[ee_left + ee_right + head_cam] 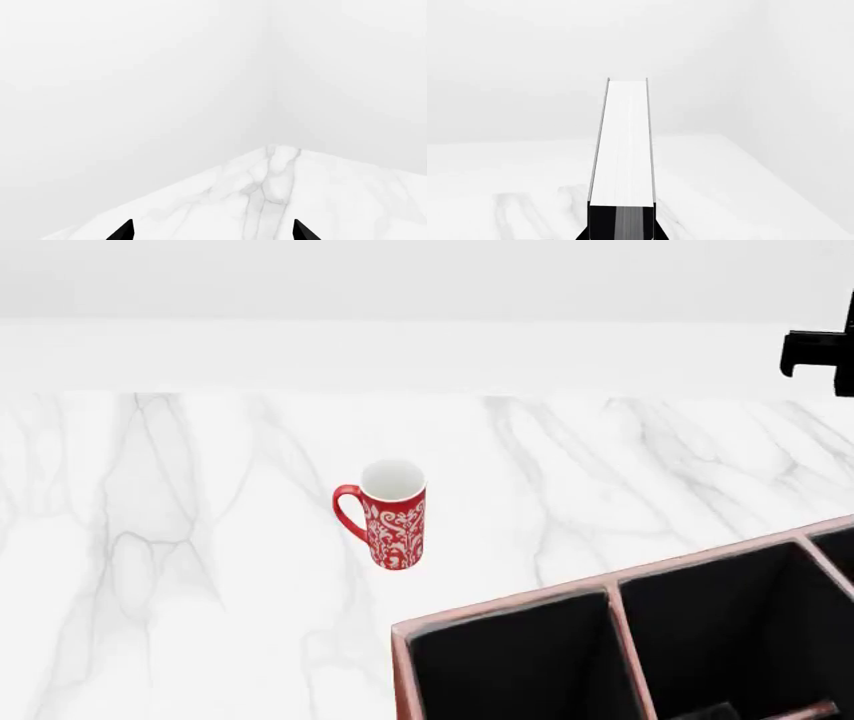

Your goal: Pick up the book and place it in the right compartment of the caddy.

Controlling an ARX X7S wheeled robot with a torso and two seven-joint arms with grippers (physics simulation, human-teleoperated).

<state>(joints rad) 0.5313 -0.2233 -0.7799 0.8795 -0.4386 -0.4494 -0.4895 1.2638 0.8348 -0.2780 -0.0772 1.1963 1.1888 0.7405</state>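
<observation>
White marble counter (174,570) with grey veining fills most of the head view; a plain white wall runs behind it.

Caddy (507,608): reddish-brown rim with pale trim, black-lined inside, at the lower right of the head view and cut off by the frame edge. Two compartments show in full width, split by a divider running away from the camera; part of a third shows at the far right. A cross piece is visible low down at the frame's bottom edge. All visible compartment interiors read black.

Book (622,145): seen only in the right wrist view, held edge-on. The white page block faces the camera, with a thin dark cover line on each side. Its long axis runs straight out from the right hand (621,235), away from the wrist camera toward the wall. It is raised off the counter, which lies below and beyond it. The right hand is clenched on the near end of the book, a dark finger against each cover.

Mug (386,514): red with white pattern, upright on the counter, handle toward the robot's left, just beyond the caddy's far-left corner.

A dark piece of the right arm (817,348) shows at the head view's upper right edge.

Left hand (213,231): only two black fingertips (123,231) show, spread apart with bare counter between them, gripping nothing.
</observation>
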